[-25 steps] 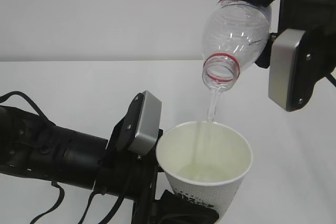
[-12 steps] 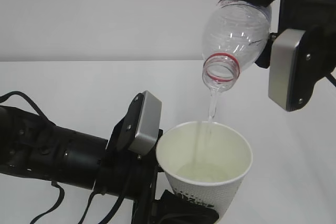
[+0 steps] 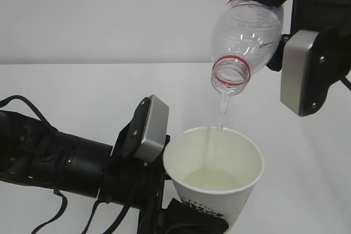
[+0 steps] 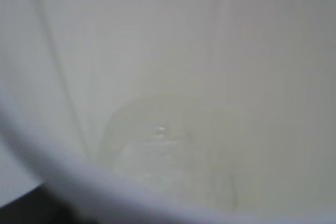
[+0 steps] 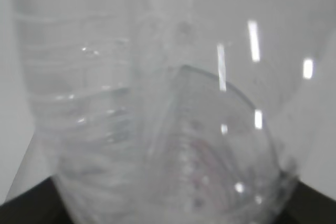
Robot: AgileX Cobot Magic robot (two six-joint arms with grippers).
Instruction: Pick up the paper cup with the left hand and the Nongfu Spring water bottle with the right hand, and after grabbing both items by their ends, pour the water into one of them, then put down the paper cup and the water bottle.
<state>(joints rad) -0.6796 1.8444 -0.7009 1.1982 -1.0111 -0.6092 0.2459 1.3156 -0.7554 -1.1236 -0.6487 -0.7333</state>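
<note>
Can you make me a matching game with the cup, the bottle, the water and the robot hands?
Things:
1. paper cup
2. Nongfu Spring water bottle
3. water
4. left hand

States:
A. tipped with its mouth pointing down
B. falling in a thin stream
C. gripping the cup down low
D. upright with a little pool inside

Pairs: 1-D, 2-A, 3-B, 4-C

White cup (image 3: 215, 182) with cream inside and dark print near its base, clear bottle (image 3: 244, 31) with red neck ring, colourless water (image 3: 220, 114) stream, black arms with grey plates (image 3: 151, 129), white worktop (image 3: 82, 86), pale grey wall.
</note>
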